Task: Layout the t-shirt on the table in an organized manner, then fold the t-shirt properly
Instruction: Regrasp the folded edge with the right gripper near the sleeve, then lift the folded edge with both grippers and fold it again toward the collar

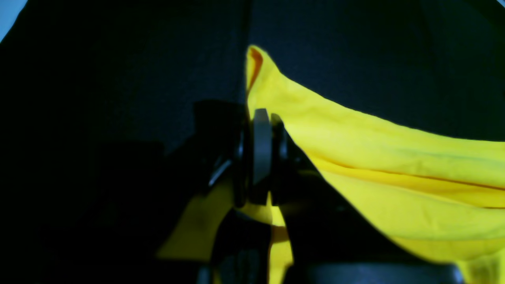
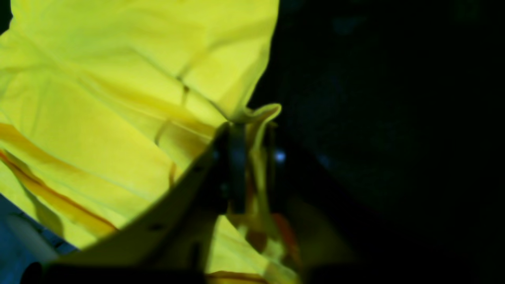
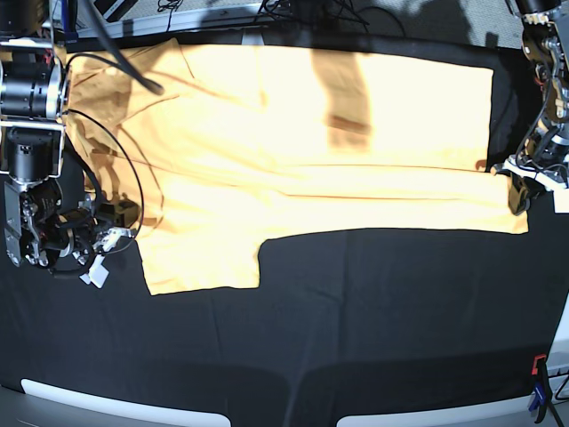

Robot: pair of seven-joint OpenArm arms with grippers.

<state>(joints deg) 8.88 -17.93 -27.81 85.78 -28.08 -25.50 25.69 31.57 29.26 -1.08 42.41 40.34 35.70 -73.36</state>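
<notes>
The pale yellow-orange t-shirt (image 3: 293, 151) lies spread wide across the far half of the black-clothed table (image 3: 356, 302), with one sleeve hanging toward the near side at the left. My left gripper (image 3: 518, 191) is at the shirt's right end. In the left wrist view this gripper (image 1: 263, 118) is shut on a raised fold of the t-shirt (image 1: 375, 157). My right gripper (image 3: 111, 236) is at the shirt's left edge. The right wrist view shows it (image 2: 250, 126) shut on a pinched lip of the fabric (image 2: 118, 79).
A red-and-blue clamp (image 3: 538, 391) sits at the near right corner. Cables (image 3: 293, 9) run along the far edge. A black cable (image 3: 116, 151) loops over the shirt's left part beside the right arm. Black cloth fills the near half.
</notes>
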